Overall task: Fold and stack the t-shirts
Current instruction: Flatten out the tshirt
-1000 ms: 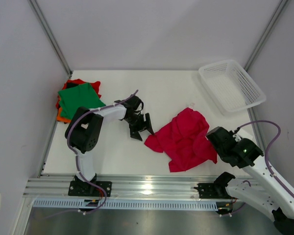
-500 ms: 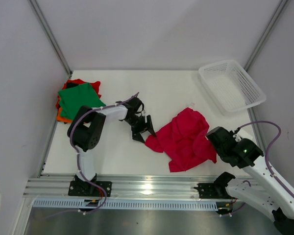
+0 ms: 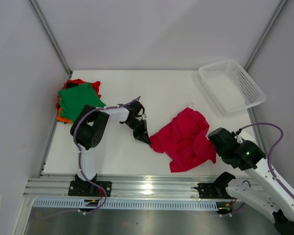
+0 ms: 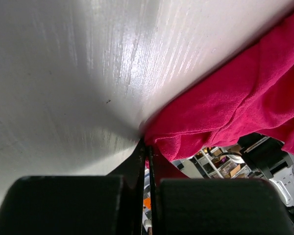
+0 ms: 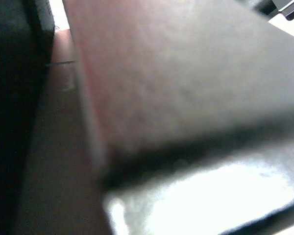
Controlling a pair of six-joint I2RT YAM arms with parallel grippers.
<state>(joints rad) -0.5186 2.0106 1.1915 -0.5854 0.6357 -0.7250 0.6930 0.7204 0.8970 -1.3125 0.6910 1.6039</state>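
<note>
1. Jaws of the left gripper (image 3: 144, 137) are closed together, as the left wrist view shows, and their tips meet right at the near-left edge of the crimson t-shirt (image 3: 186, 139). The cloth bunches up against the tips, and a bit of cloth is caught between them.
2. Jaws of the right gripper (image 3: 214, 138) are closed too. This gripper sits at the right edge of the same t-shirt, under its own arm. The right wrist view is very blurred, with only dark surfaces and a reddish tone, so I cannot tell if it holds something.
3. The crimson t-shirt lies crumpled on the white table (image 3: 152, 93), right of the middle, between the two grippers. It is not folded. A small white tag (image 3: 191, 104) shows at its far edge.
4. A pile of folded t-shirts lies at the far-left corner of the table, well apart from the crimson one. The green t-shirt (image 3: 78, 98) is on top. Under it, an orange t-shirt (image 3: 62, 117) shows at the near-left side and a red t-shirt (image 3: 78, 82) at the far side.
5. The white mesh basket (image 3: 208, 73) stands at the far-right corner, tilted a little against the right wall, apart from the crimson t-shirt.
</note>
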